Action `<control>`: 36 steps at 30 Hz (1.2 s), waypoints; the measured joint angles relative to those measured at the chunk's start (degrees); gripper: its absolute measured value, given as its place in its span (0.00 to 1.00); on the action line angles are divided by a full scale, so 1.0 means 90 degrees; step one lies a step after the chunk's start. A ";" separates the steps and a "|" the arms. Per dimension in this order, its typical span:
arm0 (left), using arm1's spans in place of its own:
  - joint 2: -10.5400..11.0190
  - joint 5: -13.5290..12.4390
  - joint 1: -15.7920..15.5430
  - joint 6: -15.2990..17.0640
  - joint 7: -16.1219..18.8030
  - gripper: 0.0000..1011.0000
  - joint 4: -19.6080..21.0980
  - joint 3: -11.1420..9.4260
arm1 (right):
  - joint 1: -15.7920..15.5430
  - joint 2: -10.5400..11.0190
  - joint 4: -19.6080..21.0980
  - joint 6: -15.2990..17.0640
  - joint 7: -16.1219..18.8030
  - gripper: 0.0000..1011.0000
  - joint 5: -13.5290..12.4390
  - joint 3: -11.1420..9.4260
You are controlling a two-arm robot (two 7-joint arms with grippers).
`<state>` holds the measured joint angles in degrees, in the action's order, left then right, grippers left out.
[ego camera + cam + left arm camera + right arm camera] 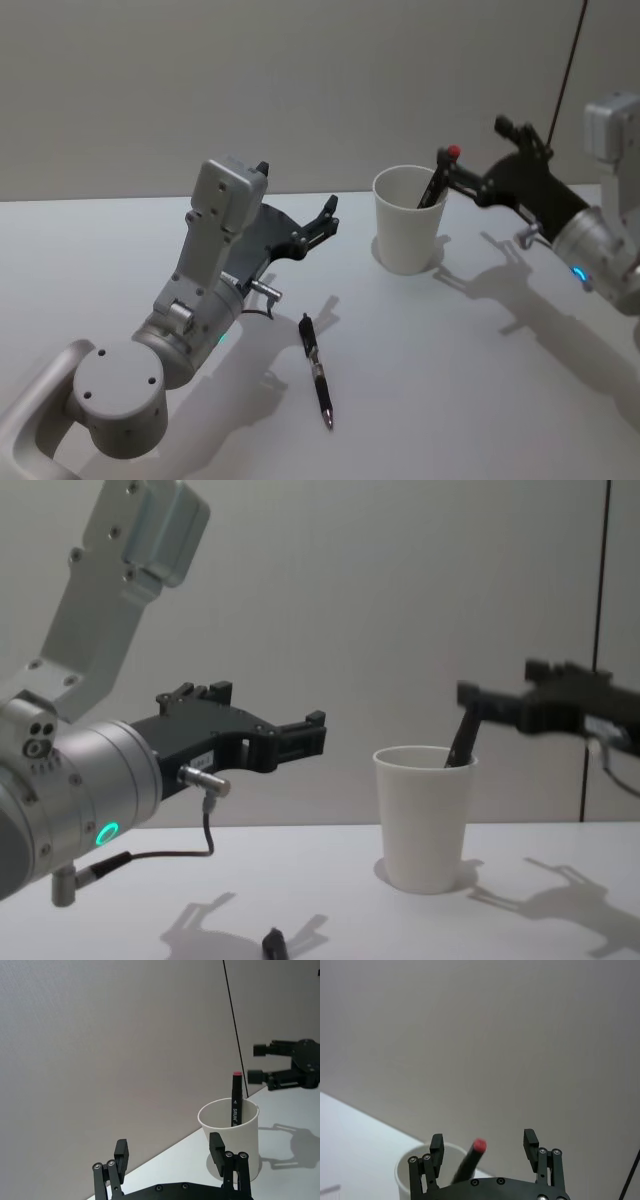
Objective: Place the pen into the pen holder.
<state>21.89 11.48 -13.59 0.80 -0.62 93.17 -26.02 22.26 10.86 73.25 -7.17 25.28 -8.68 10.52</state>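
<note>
The right pincer (254, 1063) hovers with its jaws spread wide, gripping nothing. Just beyond its fingertips is the red end of a red-capped pen (236, 1102), apart from both of them. That pen stands tilted inside the pen holder (408, 235), a white paper cup just below and ahead of the pincer, with its red end above the rolled rim. On the cup's other side, the left pincer (169, 1149) hangs above the white surface (480, 380), its jaws also wide open and empty. Below it and nearer the robot, a black pen (317, 372) lies flat on the surface.
</note>
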 joint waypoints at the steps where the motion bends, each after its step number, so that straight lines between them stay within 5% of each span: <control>1: 0.0000 0.0000 0.0000 0.0000 0.0000 0.99 0.0000 0.0000 | -0.0003 0.0024 -0.0046 0.0020 0.0086 0.99 -0.0026 -0.0020; 14: 0.0000 0.0000 0.0000 0.0000 0.0000 0.99 0.0000 0.0000 | 0.0112 0.0432 -0.1180 0.0010 0.1653 0.99 -0.0455 -0.0386; 36: 0.0000 0.0000 0.0000 0.0000 0.0000 0.99 0.0000 0.0000 | 0.0189 0.0611 -0.1722 -0.0052 0.2360 0.99 -0.0650 -0.0545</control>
<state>21.89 11.48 -13.59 0.79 -0.63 93.18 -26.02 23.96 16.36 57.75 -7.64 46.52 -14.53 5.61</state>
